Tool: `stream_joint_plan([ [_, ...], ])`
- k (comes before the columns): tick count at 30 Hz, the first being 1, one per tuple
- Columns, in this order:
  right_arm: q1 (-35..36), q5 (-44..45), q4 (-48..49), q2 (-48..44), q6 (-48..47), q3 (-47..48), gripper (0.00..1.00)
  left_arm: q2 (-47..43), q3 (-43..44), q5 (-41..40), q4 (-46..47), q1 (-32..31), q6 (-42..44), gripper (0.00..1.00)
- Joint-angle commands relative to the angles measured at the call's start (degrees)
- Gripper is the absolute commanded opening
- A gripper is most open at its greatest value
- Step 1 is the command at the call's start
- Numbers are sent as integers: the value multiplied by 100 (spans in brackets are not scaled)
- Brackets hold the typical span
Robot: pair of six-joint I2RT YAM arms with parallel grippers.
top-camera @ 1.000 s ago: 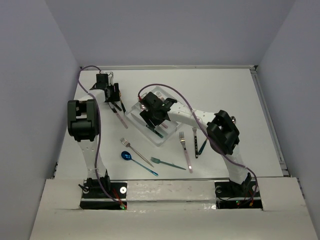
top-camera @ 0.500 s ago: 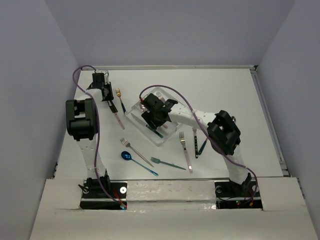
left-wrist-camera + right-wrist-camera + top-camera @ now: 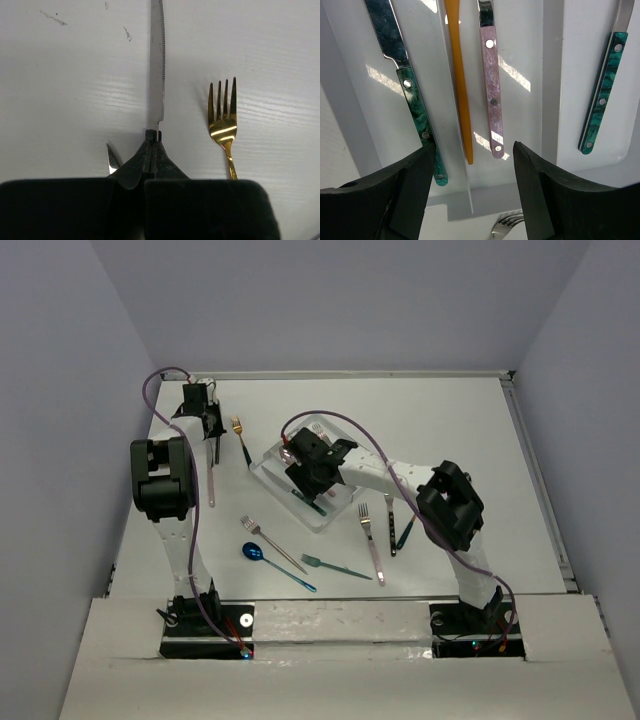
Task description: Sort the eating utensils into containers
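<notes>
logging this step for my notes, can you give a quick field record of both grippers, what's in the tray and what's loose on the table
left gripper: shut on the silver knife
beside it: gold fork lying on the table, apart from the knife
right gripper: open, holding nothing, over the white tray
in tray: teal handles, pink handle, orange handle
loose near tray: blue spoon, silver fork, pink-handled fork, a few more
</notes>
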Motion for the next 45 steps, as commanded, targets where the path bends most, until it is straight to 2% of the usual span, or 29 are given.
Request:
stream_joint_plan([
  [1, -33, 86, 205, -355, -21, -44, 69, -14, -67, 73, -305, 32, -6, 0],
  [9, -33, 130, 214, -407, -38, -61, 69, 47, -67, 3, -305, 49, 29, 1],
  [11, -33, 138, 205, -425, -56, -79, 69, 91, -49, 20, -366, 58, 195, 13],
  [14, -33, 147, 205, -443, -82, -105, 69, 73, -84, 20, -375, 67, 275, 24],
  [16, -33, 147, 205, -451, -91, -114, 69, 91, -41, 29, -445, 67, 319, 27],
  [35, -33, 182, 205, -636, -214, -219, 68, 355, 425, 55, -999, 67, 486, 34],
  [38, -33, 217, 205, -654, -223, -220, 68, 416, 522, 82, -1096, 67, 513, 28],
  [39, -33, 226, 205, -654, -232, -220, 68, 425, 539, 73, -1113, 67, 513, 19],
  [41, -33, 235, 205, -671, -223, -211, 68, 434, 557, 64, -1122, 67, 460, 12],
  [42, -33, 218, 214, -671, -214, -193, 68, 434, 557, 73, -1105, 67, 443, 2],
  [45, -33, 174, 205, -671, -223, -150, 68, 442, 566, 143, -1061, 67, 311, 0],
])
